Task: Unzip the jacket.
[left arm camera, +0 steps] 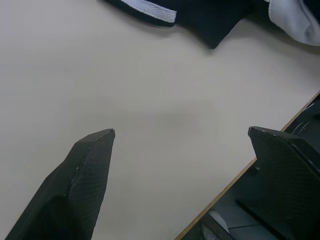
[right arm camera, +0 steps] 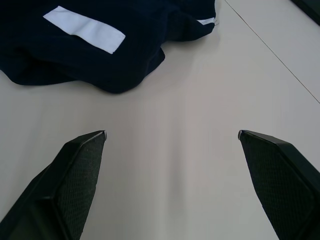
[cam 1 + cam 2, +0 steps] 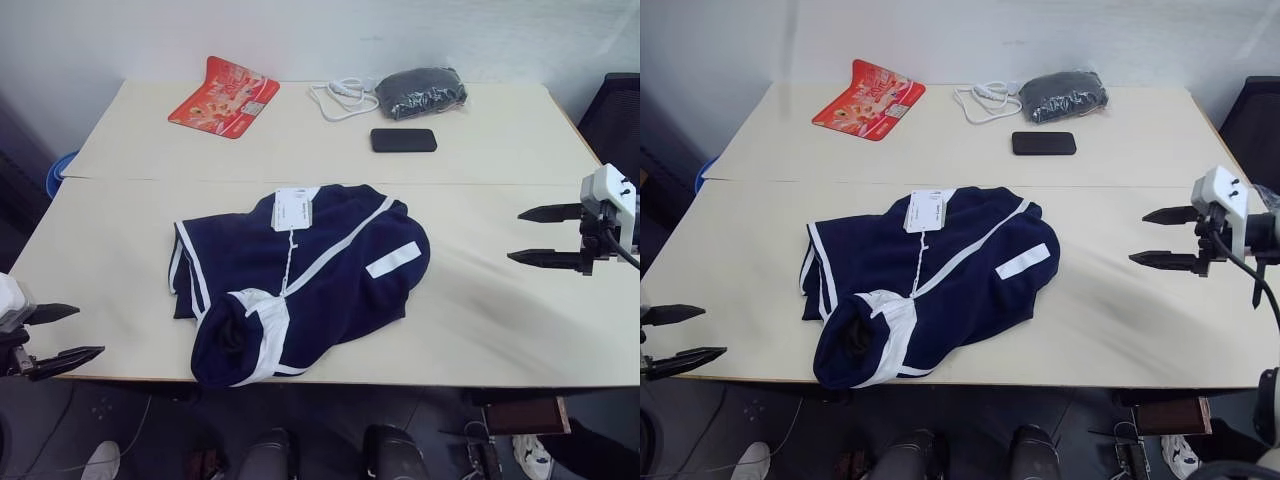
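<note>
left eye view, navy jacket (image 3: 300, 285) on beige table (image 3: 500, 330), white wall behind, both grippers spread empty

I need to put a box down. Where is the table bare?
Bare: either side of the jacket, toward each open gripper, and between jacket and phone. Crowded: far edge, with red packet, white cable, grey bagged bundle.
</note>
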Robot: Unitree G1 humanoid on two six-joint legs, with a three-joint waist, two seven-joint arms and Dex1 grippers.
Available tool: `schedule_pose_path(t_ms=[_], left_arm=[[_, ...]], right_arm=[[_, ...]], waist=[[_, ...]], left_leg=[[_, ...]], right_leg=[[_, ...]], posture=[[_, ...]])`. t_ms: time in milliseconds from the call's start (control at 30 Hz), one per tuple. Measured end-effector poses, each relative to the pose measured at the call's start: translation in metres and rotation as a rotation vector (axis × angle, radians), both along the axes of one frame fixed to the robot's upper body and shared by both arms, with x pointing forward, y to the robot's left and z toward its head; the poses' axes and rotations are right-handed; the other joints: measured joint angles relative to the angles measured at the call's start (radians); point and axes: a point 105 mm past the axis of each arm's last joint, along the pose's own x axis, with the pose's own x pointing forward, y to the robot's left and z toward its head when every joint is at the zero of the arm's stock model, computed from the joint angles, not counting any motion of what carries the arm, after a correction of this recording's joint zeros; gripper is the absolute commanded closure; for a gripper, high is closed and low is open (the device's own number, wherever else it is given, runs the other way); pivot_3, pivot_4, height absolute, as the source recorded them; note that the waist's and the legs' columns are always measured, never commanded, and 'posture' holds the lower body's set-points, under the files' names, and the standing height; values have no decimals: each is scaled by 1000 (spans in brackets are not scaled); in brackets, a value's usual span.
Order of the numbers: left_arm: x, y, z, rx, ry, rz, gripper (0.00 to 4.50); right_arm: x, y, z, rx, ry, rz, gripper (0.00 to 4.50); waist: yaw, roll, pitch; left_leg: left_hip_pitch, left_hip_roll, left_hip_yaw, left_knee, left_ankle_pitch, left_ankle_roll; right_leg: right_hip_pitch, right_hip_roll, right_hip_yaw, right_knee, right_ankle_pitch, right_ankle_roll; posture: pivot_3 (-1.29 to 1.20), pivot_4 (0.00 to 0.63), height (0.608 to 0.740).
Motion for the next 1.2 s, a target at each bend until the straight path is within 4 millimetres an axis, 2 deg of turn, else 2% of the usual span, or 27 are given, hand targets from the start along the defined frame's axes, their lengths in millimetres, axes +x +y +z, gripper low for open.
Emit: schedule_pose_path(t_ms=[133,233,300,333,400,533,700,800,967,1133,1200], left_arm=[[1,-9,3,-32,6,-22,0],[3,-27,12,-40,-13,-81,0],[4,-48,18,-58,-15,-137,0],[2,-69,22,-73,-11,-203,0],[0,-97,26,-83,-4,-288,0],[-5,-143,22,-74,28,-390,0],[-1,-183,12,-22,60,-467,0],[-8,-201,3,-39,118,-534,0],[-10,-213,-24,-11,221,-590,0],[12,-203,-50,102,213,-538,0],[19,-206,-50,125,172,-549,385]], right_arm=[[-1,0,-2,-2,5,0,67],[0,0,-1,-23,-19,4,67],[2,1,1,-77,-65,22,67],[4,4,2,-135,-112,51,67],[8,14,3,-211,-174,110,67],[10,39,-12,-440,-259,327,67],[26,74,-14,-618,-385,531,67],[34,92,-18,-670,-429,601,67],[51,127,-24,-704,-505,664,67],[64,147,-21,-764,-583,671,67],[68,156,-25,-794,-603,682,0]], waist=[[0,0,0],[1,0,0],[2,0,0],[1,0,0],[1,0,0],[-3,0,0],[-3,1,0],[-3,0,0],[-3,1,0],[0,0,0],[1,0,0]], left_leg=[[0,0,0,0,0,0],[0,0,0,0,0,0],[0,0,0,0,0,0],[0,0,0,1,0,0],[0,1,0,1,0,0],[1,0,0,1,0,-1],[1,0,0,2,-1,-2],[0,1,-1,3,-1,-3],[0,1,-1,3,-1,-3],[0,1,-1,3,-1,-3],[0,1,-1,4,-1,-3]], right_leg=[[0,0,0,0,0,0],[0,0,0,0,0,0],[0,0,1,0,0,0],[0,0,1,0,0,0],[0,0,2,0,0,0],[0,2,3,0,0,0],[1,4,3,0,0,0],[0,6,4,-1,0,0],[-1,8,4,0,0,-1],[-1,8,5,1,0,-1],[-1,8,6,1,0,-1]], posture=[[0,150,740],[0,150,740],[0,150,740],[0,150,740],[0,150,740],[0,150,740],[0,150,740],[0,150,740],[0,150,740],[0,150,740],[0,150,740]])
